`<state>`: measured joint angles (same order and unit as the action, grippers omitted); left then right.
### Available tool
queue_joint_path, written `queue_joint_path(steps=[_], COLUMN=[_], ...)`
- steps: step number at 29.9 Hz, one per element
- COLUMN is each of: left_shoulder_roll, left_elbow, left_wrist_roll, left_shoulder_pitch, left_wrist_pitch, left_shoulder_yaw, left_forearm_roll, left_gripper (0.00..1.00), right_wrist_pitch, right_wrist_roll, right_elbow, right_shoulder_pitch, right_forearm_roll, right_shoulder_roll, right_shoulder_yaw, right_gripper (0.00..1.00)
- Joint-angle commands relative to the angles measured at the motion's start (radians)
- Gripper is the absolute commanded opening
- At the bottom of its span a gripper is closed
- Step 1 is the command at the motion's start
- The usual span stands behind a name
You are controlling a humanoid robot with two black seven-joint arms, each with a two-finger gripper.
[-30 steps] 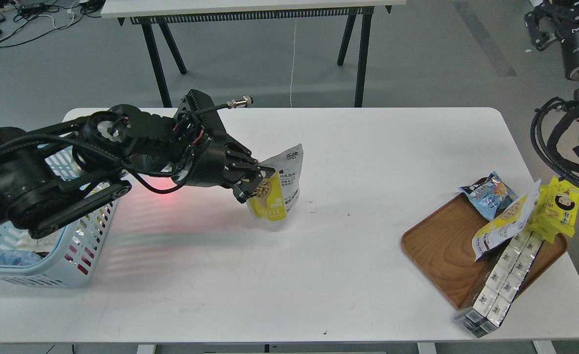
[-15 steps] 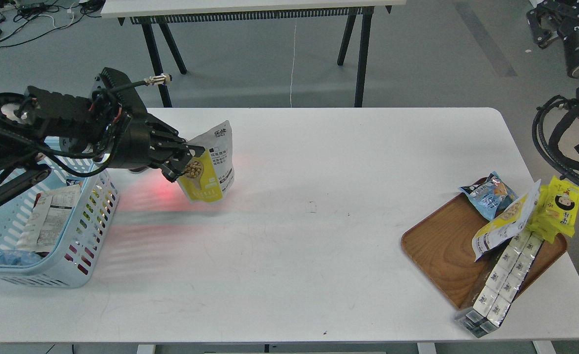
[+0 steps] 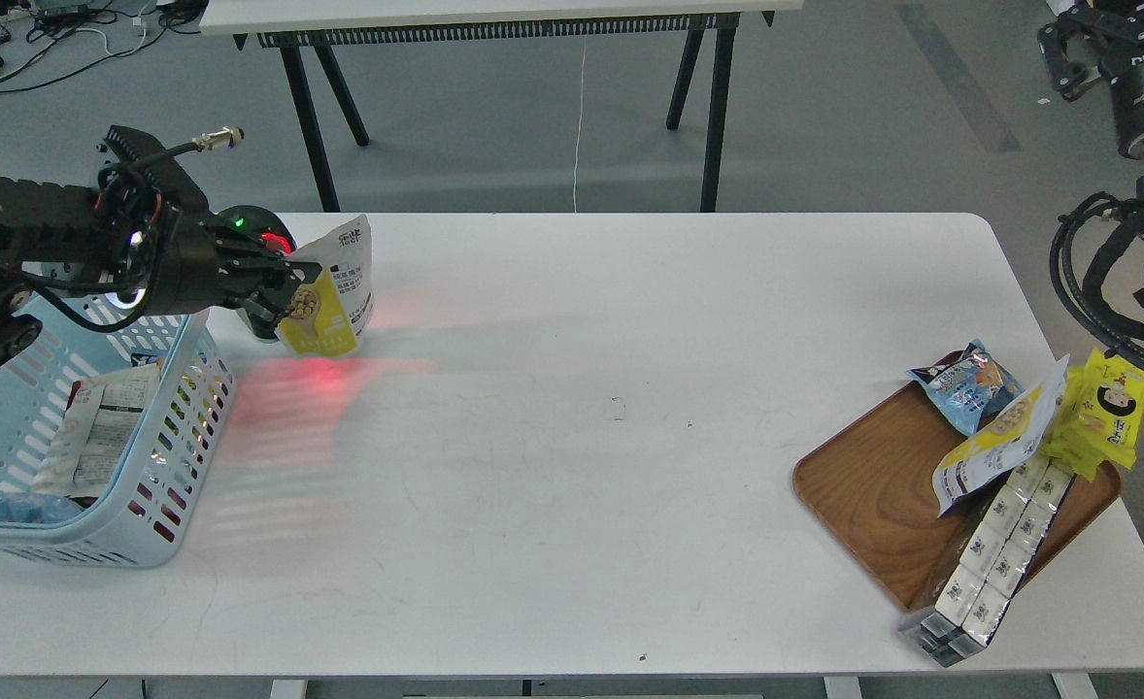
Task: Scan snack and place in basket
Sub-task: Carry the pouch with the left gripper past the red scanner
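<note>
A: Where is the snack point(image 3: 331, 288)?

B: At the far left of the table point(image 3: 572, 466), held above the top, upright with a slight tilt. The left gripper point(image 3: 286, 296) has its jaws clenched on the pouch's left edge, over the round picture of beige balls. A red glow lies on the table just beneath and in front of it.

A: And the basket point(image 3: 96, 437)?

B: Near left corner of the table, just left of the pouch and nearer. The pouch is beside its far right corner, not over the opening. A flat white packet point(image 3: 96, 432) and something blue lie inside.

A: Anything behind the pouch?

B: A dark round device point(image 3: 259, 233) with a green light and a red light, partly hidden by the jaws.

A: The right side?

B: A wooden tray point(image 3: 873, 495) on the near right holds a blue packet point(image 3: 965, 386), a long yellow-white pouch point(image 3: 994, 442), a bright yellow packet point(image 3: 1106, 408) and white boxes point(image 3: 985, 553). The right arm point(image 3: 1130, 194) shows at the right edge; whether its jaws are clenched or released I cannot tell.
</note>
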<state>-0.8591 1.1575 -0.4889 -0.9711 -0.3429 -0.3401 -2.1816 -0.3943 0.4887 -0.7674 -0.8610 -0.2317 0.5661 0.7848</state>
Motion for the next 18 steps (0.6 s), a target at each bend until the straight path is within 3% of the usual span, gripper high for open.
queue_joint_path(steps=[1, 18], left_shoulder_roll=[0.000, -0.012], left_elbow=[-0.001, 0.068], left_wrist_roll=[0.000, 0.000], left_shoulder_pitch=[0.008, 0.003], left_wrist_pitch=[0.001, -0.016], left_shoulder_yaw=[0.000, -0.007], left_forearm_roll=[0.000, 0.000], left_gripper=[0.00, 0.00], right_wrist_pitch=[0.002, 0.000], right_wrist_roll=[0.000, 0.000], right_elbow=[0.002, 0.000], right_shoulder_pitch=[-0.004, -0.003], right_forearm_roll=[0.000, 0.000], right_shoulder_roll=[-0.003, 0.006], right_shoulder_yaw=[-0.001, 0.004], right_gripper=[0.99, 0.99])
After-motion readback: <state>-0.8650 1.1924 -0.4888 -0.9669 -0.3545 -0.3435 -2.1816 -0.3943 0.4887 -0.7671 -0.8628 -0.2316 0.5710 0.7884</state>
